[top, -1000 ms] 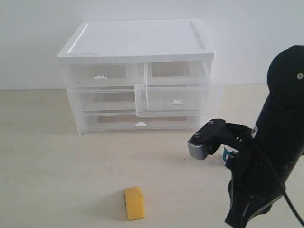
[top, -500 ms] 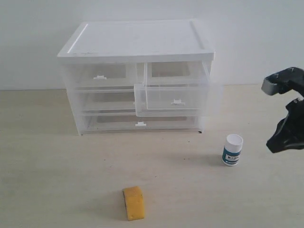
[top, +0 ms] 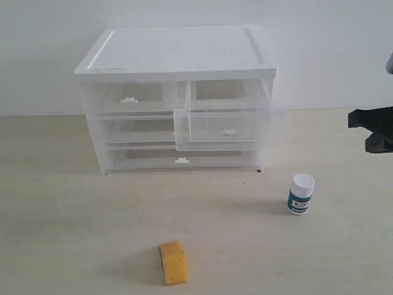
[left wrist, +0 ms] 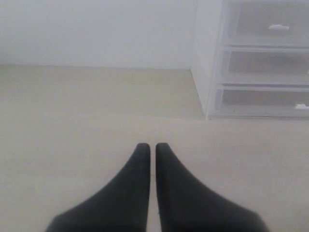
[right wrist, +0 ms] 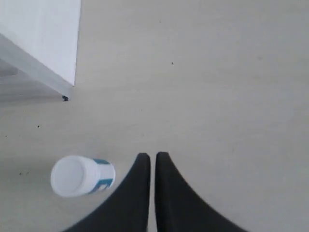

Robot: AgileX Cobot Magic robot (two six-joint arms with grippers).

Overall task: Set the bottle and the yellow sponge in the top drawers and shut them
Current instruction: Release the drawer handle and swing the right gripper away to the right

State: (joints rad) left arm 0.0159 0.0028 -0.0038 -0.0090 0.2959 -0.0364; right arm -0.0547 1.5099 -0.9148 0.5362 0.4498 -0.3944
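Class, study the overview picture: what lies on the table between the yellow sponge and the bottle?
Nothing. The exterior view shows only bare table between the yellow sponge and the bottle, which stands upright.

1. The bottle (top: 300, 194) is white with a dark blue-teal label
2. The yellow sponge (top: 174, 262) is plain orange-yellow
3. The top drawers (top: 228, 126) are translucent with white handle tabs
4. The table (top: 73, 215) is pale beige
5. The left gripper (left wrist: 150, 147) and right gripper (right wrist: 150, 157) are black
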